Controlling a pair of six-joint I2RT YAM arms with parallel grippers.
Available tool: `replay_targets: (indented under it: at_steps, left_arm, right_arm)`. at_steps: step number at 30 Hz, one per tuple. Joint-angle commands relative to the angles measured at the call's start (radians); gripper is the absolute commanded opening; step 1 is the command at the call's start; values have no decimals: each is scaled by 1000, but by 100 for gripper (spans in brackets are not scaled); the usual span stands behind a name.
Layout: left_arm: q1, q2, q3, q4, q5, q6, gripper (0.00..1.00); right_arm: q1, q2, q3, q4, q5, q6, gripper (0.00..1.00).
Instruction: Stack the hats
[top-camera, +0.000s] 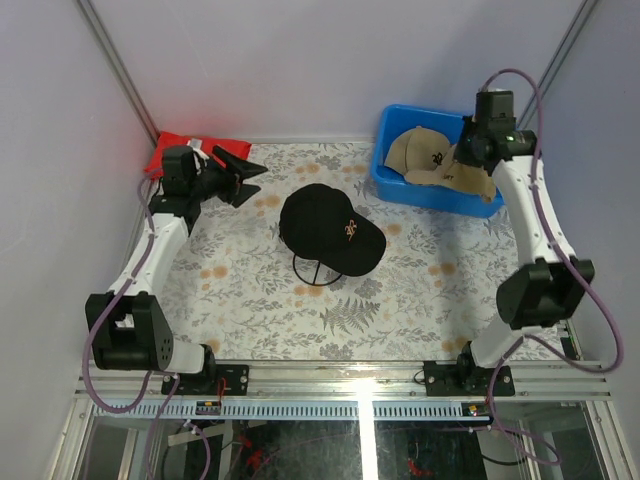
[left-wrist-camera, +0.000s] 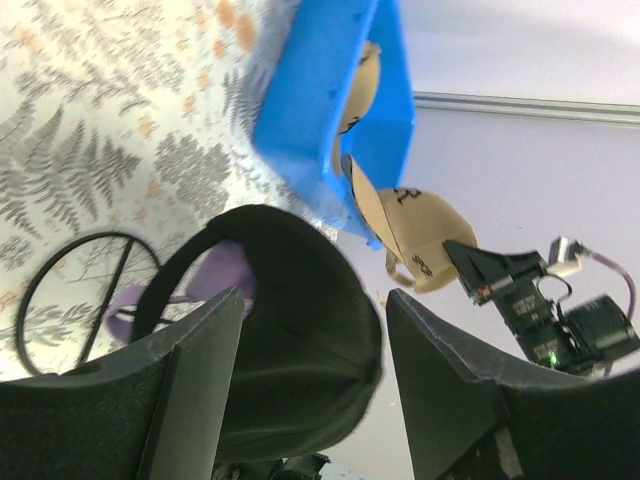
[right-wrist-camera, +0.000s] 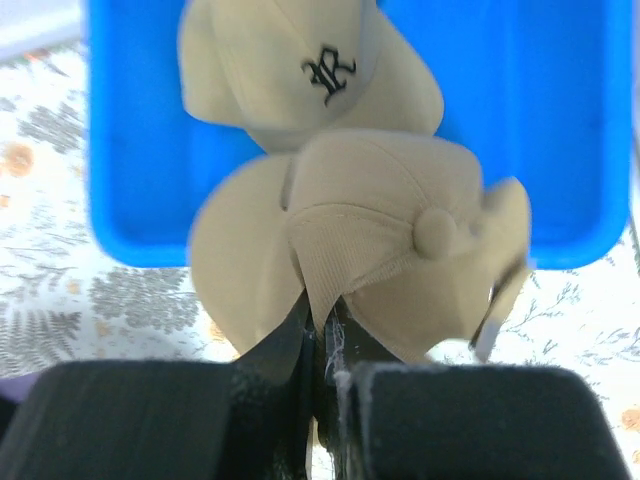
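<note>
A black cap (top-camera: 325, 228) sits mid-table on a black wire-frame stand (top-camera: 318, 272). The left wrist view shows a lavender cap (left-wrist-camera: 225, 270) under the black cap (left-wrist-camera: 290, 330). Two tan caps are at the blue bin (top-camera: 385, 180). One (top-camera: 420, 150) lies inside it. My right gripper (top-camera: 462, 152) is shut on the crown fabric of the other (top-camera: 468, 180), seen close in the right wrist view (right-wrist-camera: 380, 230) with the pinch point (right-wrist-camera: 325, 320) below it. My left gripper (top-camera: 250, 175) is open and empty at the back left, well clear of the black cap.
A red folded cloth (top-camera: 170, 150) lies at the back left corner behind my left gripper. The blue bin stands at the back right. Grey walls close in the back and sides. The table wears a fern-print cover.
</note>
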Motion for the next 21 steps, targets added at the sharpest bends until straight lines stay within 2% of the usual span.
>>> replay_targets:
  at_steps: [1,6,10,14,16,19,21]
  left_arm:
    - [1,-32,115,-14,-24,-5,59]
    - [-31,0,255,-20,15,24,61]
    - [-93,66,390,-29,102,89,67]
    - [-100,102,435,61,178,86,71]
    - [-93,125,430,152,221,44,73]
    - [-88,173,464,224,259,7,75]
    - [-86,214,506,245,291,-6,76]
  right_arm:
    - [-1,-188,15,61,-49,-62,0]
    - [-1,-260,-19,125,-303,-99,0]
    - [-1,-291,-11,199,-513,-102,0]
    - [0,-286,36,269,-778,-58,0]
    - [0,-287,28,344,-922,18,0]
    - [-2,-291,-25,577,-1137,191,0]
    - [-1,-289,-90,827,-1294,404,0]
